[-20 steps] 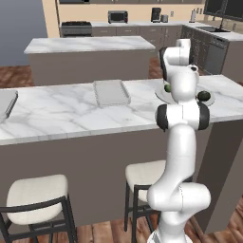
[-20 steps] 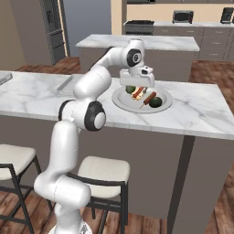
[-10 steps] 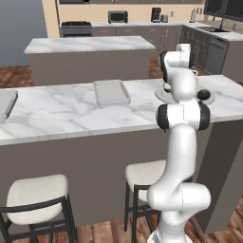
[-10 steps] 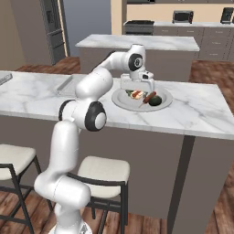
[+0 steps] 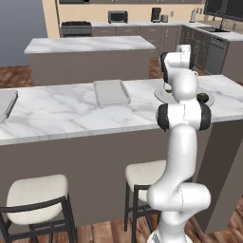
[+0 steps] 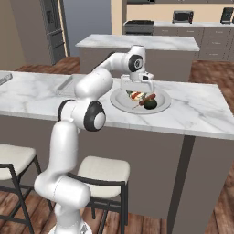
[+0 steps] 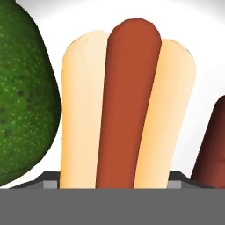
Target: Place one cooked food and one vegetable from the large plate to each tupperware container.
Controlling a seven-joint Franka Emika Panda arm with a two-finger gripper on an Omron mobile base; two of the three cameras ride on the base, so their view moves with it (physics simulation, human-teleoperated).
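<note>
Marble counter: large plate [image 6: 119,101] holds hot dog [image 7: 127,105], avocados [image 7: 22,96]; gripper [image 6: 138,93] state unclear.

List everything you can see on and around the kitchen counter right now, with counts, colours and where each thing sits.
wide round pale plate: one, grey-white, on the marble counter's right part
hot dog in a bun: one, red-brown sausage in tan bread, on the plate
bumpy green avocados: two, dark green, on the plate, one beside the hot dog
dark red-brown food: one, on the hot dog's other side, kind unclear
shallow rectangular trays: two, pale grey, one mid-counter, one at the far left edge
stools: two, cream seats, under the counter
gripper: one, lowered over the plate
</note>
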